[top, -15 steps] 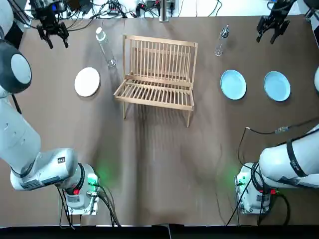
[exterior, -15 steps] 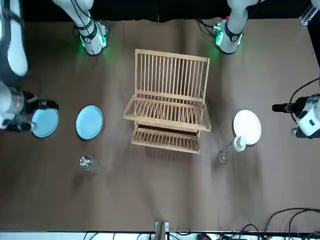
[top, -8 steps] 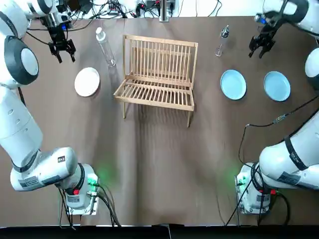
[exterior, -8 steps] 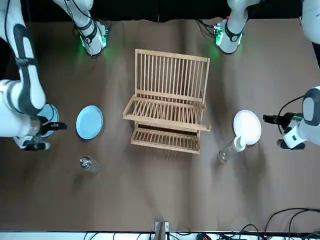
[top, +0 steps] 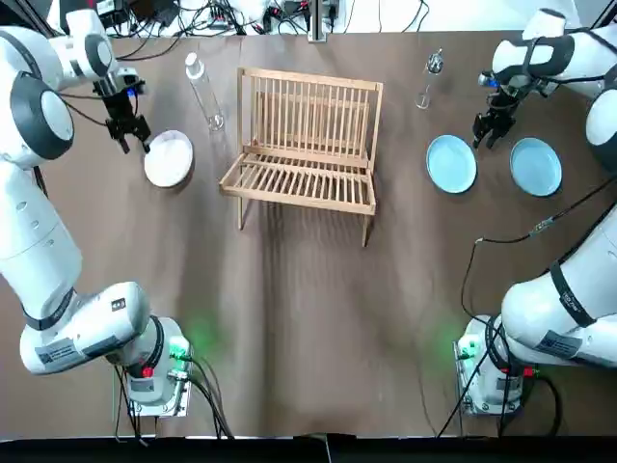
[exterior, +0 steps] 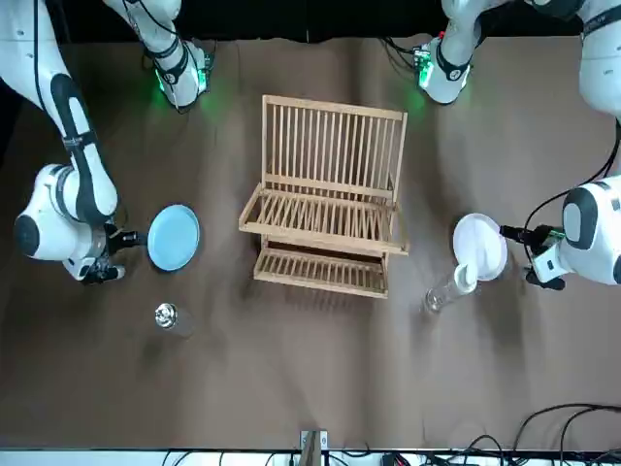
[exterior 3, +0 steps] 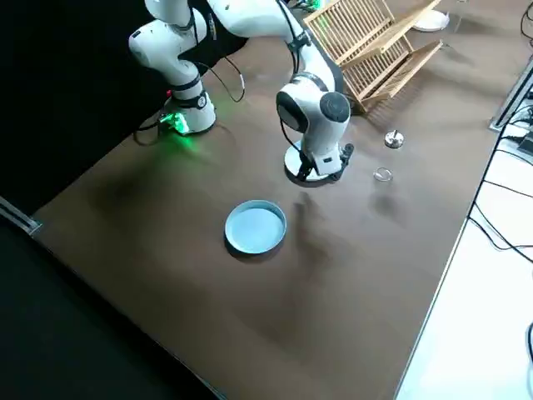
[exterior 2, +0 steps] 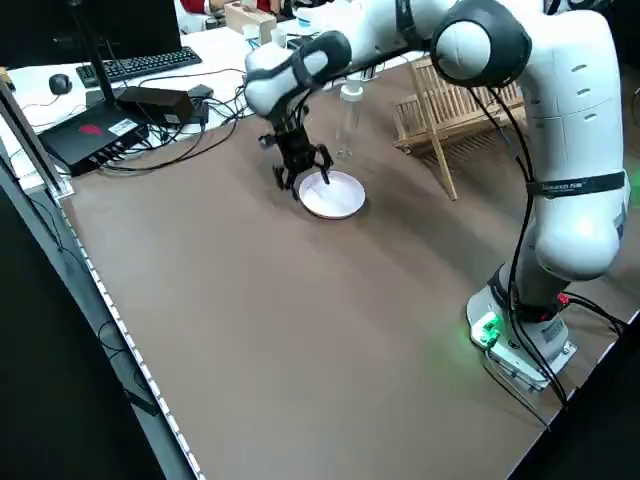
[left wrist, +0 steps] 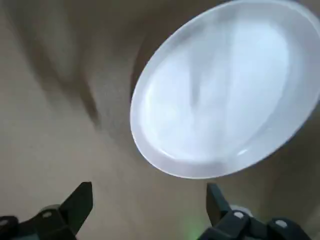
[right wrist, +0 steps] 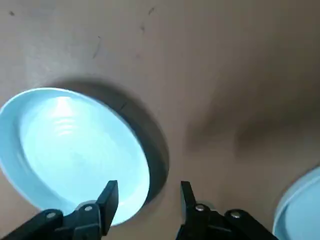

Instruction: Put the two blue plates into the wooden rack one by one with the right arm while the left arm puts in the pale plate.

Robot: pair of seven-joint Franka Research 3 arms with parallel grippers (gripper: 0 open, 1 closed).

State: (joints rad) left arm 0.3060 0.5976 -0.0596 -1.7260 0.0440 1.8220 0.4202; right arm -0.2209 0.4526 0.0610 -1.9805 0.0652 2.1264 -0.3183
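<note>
Jaws of the left arm stand spread apart just over the outer rim of the round pale plate [top: 169,158], which lies flat on the brown tabletop [top: 308,309] left of the slatted wooden rack [top: 304,145]. The jaws of the right arm, also spread, hover between the inner round blue plate [top: 451,163] and the outer round blue plate [top: 536,166], by the inner one's rim. Both lie flat right of the rack.

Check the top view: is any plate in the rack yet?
No, the pale plate, inner blue plate and outer blue plate all lie on the table beside the wooden rack.
</note>
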